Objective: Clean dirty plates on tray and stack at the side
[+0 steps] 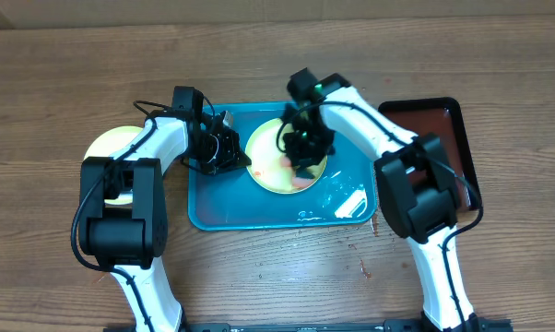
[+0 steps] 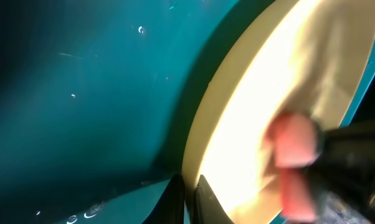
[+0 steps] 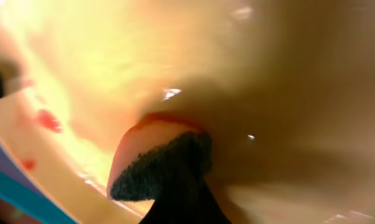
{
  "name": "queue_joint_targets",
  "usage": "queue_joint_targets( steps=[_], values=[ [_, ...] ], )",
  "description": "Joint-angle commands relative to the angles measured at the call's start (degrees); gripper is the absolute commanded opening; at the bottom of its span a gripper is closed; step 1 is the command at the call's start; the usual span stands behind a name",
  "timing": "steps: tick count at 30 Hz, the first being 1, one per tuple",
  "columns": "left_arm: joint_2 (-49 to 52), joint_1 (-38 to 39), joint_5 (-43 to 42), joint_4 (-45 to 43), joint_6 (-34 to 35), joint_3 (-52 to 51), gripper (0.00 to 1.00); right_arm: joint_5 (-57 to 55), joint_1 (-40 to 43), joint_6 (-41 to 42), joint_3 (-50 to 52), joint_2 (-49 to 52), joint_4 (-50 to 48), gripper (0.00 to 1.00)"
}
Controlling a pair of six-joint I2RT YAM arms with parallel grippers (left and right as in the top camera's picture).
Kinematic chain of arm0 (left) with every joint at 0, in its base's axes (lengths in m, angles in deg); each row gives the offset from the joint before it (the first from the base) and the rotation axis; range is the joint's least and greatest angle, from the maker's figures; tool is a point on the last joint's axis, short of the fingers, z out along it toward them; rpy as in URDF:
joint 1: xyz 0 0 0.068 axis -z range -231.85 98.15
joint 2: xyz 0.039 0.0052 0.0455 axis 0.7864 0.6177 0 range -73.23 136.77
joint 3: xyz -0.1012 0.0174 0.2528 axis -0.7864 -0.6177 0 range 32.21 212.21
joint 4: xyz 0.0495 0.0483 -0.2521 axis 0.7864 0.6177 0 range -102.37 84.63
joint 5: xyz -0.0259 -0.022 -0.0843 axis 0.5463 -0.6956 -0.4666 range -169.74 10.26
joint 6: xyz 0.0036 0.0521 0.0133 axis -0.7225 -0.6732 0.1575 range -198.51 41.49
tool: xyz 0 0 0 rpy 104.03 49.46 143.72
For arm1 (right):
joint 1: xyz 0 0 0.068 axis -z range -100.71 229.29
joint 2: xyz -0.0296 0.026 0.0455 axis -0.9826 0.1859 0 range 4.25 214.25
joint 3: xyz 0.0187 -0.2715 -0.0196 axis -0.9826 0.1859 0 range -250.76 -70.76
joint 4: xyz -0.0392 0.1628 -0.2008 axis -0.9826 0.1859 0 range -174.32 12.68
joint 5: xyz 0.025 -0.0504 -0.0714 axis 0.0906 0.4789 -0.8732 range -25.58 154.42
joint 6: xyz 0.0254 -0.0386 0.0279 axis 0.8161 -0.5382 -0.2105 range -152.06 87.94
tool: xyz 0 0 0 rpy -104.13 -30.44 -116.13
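Supervisor: Where's the plate [image 1: 266,152]?
Operator: Centre of frame, on the tray [image 1: 218,207]. My left gripper [image 1: 231,152] clamps its rim to steady it. My right gripper [image 1: 305,157] pinches the sponge [image 3: 156,162], pressed down for scrubbing.

The left end effector [image 2: 189,196] pinches the pale plate [image 2: 268,93] on the tray [image 2: 81,93].

On the desk [image 1: 56,74], the tray [image 1: 222,210] lies at centre with 1 plate [image 1: 266,164] in it and a sponge [image 3: 153,165] on that plate, a 2nd plate [image 1: 107,146] lies just left of the tray, and a smaller tray [image 1: 436,122] just right.
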Motion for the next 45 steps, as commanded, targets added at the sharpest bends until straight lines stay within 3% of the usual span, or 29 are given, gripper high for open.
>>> queue_joint_targets(
  steps=[1, 8, 12, 19, 27, 31, 35, 41, 45],
  values=[
    [-0.13, 0.00, 0.02, -0.15, -0.90, 0.13, 0.04, -14.01, 3.30, -0.37, 1.07, 2.01, -1.03, 0.04],
    [-0.13, 0.00, 0.20, -0.15, -1.09, 0.13, 0.04, -14.88, 4.33, -6.36, 1.07, 2.01, -8.07, 0.04],
    [-0.13, 0.00, 0.20, -0.13, -1.09, 0.13, 0.04, -5.86, 3.54, -11.85, 1.07, 2.01, -12.24, 0.04],
    [-0.13, 0.00, 0.44, -0.15, -1.14, 0.13, 0.04, 15.72, 3.37, -11.78, 1.07, 2.01, -19.04, 0.04],
    [-0.13, 0.00, 1.62, -0.17, -1.11, 0.13, 0.04, 19.32, 2.21, -12.37, 1.07, 2.01, -13.00, 0.04],
    [-0.13, 0.00, 1.64, -0.15, -1.11, 0.13, 0.04, 16.39, 2.14, -15.61, 1.07, 2.01, -7.13, 0.04],
    [-0.13, 0.00, 1.64, -0.15, -1.11, 0.13, 0.04, 5.20, 2.25, -15.41, 1.05, 2.01, -2.32, 0.04],
    [-0.13, 0.00, 1.64, -0.13, -1.11, 0.13, 0.04, -14.78, 2.51, -6.12, 0.28, 1.99, -2.03, 0.04],
    [-0.13, 0.00, 1.64, -0.13, -1.14, 0.13, 0.04, -21.90, 2.29, 0.11, -1.18, 1.99, -5.03, 0.04]
  ],
)
